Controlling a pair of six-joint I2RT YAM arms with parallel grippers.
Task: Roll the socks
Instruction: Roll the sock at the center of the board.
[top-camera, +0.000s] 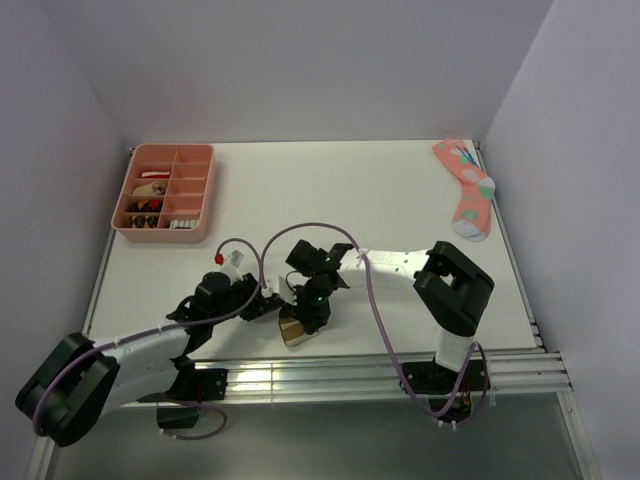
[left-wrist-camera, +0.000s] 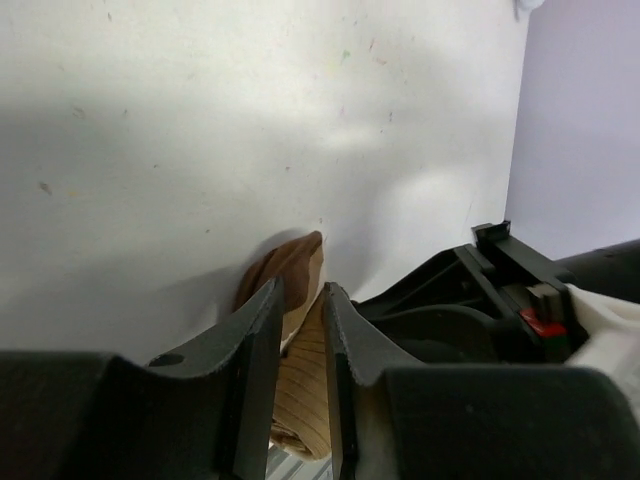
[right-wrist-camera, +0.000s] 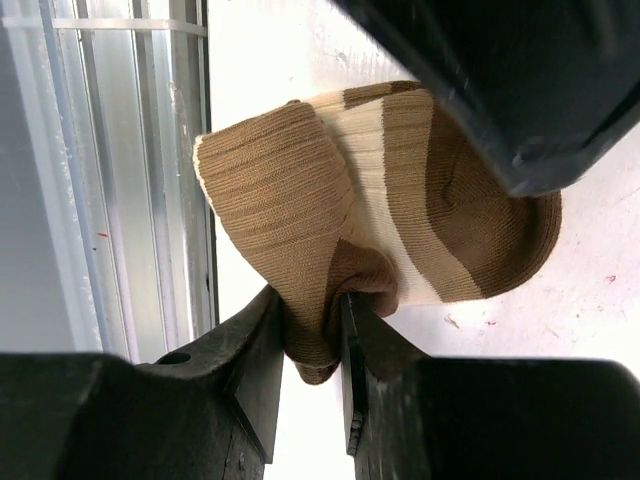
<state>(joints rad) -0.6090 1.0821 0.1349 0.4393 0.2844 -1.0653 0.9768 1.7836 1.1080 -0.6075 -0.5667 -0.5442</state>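
Sock (right-wrist-camera: 400, 180) in right gripper (right-wrist-camera: 312, 310); rolled socks in pink tray (top-camera: 165, 236)

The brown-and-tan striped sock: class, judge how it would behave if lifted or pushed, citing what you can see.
Probably floppy: the brown-and-tan striped sock bunches into soft folds where the right fingers pinch it. Its ribbed knit would probably drag rather than slide on the table. The loose bundle looks apt to unfold once released.
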